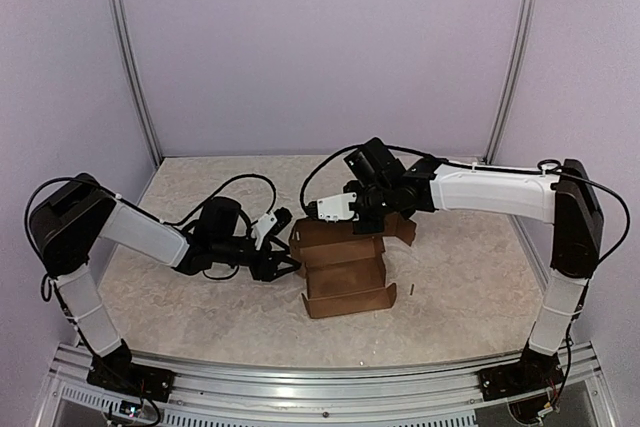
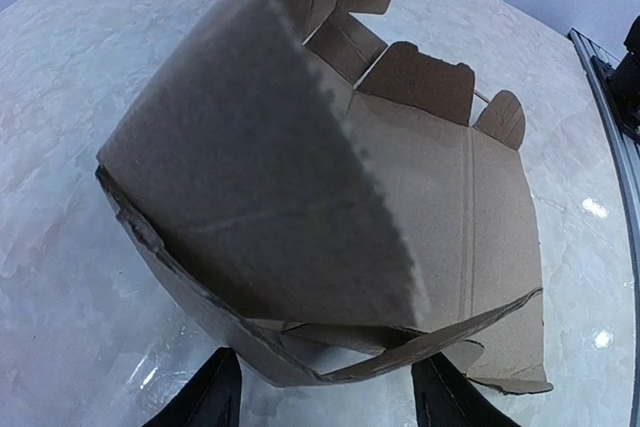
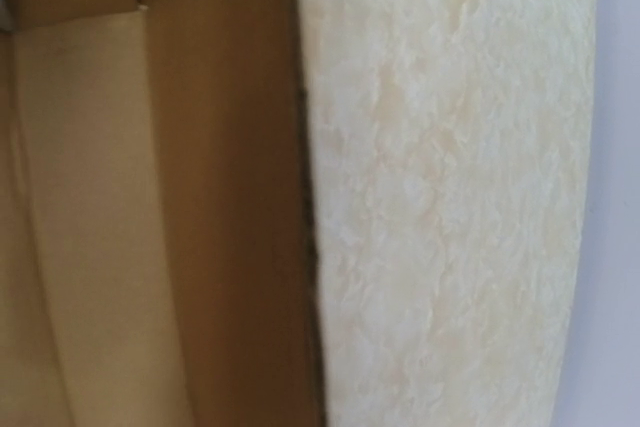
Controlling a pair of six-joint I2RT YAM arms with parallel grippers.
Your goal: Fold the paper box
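The paper box [image 1: 345, 272] is a brown cardboard blank, partly folded, lying in the middle of the table with stepped panels and a loose flap at its far right. My left gripper [image 1: 285, 265] sits at the box's left side, open. In the left wrist view the black fingertips [image 2: 215, 392] stand wide apart under the box's [image 2: 300, 177] raised near corner, not pressing on it. My right gripper [image 1: 330, 215] hovers over the box's far edge, shut. The blurred right wrist view shows only cardboard [image 3: 150, 197] beside bare table, no fingers.
The marbled table [image 1: 200, 307] is walled in by pale panels at the back and sides. An aluminium rail [image 1: 320, 377] runs along the near edge by the arm bases. A tiny dark piece [image 1: 411, 290] lies right of the box.
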